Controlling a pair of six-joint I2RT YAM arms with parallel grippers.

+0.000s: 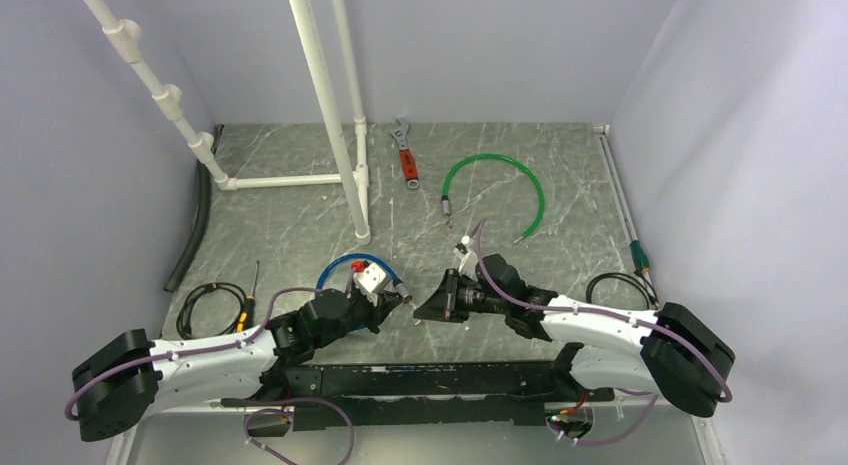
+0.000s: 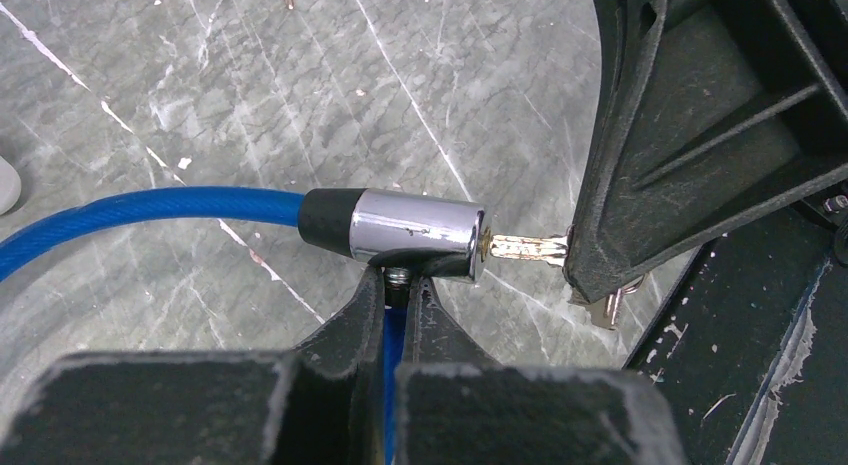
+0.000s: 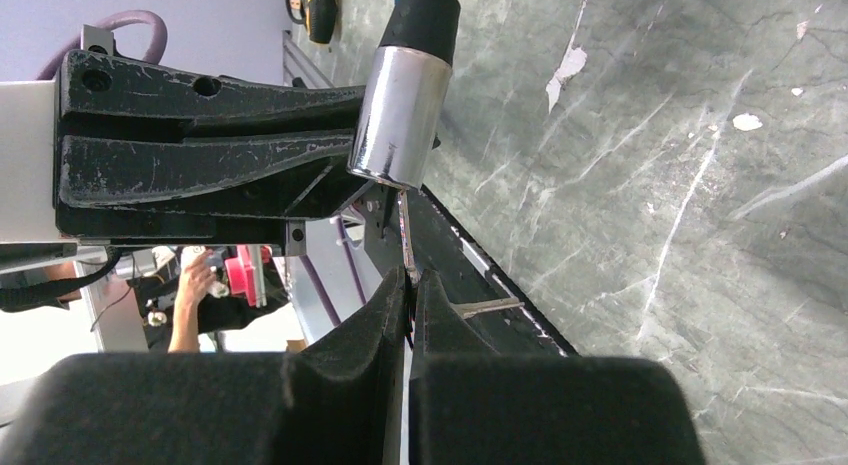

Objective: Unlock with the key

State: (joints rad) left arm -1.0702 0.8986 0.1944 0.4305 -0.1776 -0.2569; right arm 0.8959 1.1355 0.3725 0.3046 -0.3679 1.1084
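The blue cable lock (image 2: 150, 207) has a silver cylindrical lock end (image 2: 415, 235) with a black collar. My left gripper (image 2: 405, 280) is shut on the cable just under that cylinder and holds it above the table. The key (image 2: 525, 247) is silvery-brown and its blade sits in the cylinder's keyhole. My right gripper (image 3: 410, 277) is shut on the key (image 3: 403, 230), whose blade runs up into the lock end (image 3: 400, 115). A second key (image 3: 490, 307) of the bunch sticks out beside the right fingers. In the top view both grippers meet near the lock end (image 1: 398, 285).
A green cable lock (image 1: 500, 190) lies open at the back right. A red-handled wrench (image 1: 406, 160) lies at the back. White pipe frame (image 1: 330, 115) stands at back left. Black cables (image 1: 205, 303) and a screwdriver (image 1: 250, 295) lie at left; another black cable (image 1: 620, 285) lies at right.
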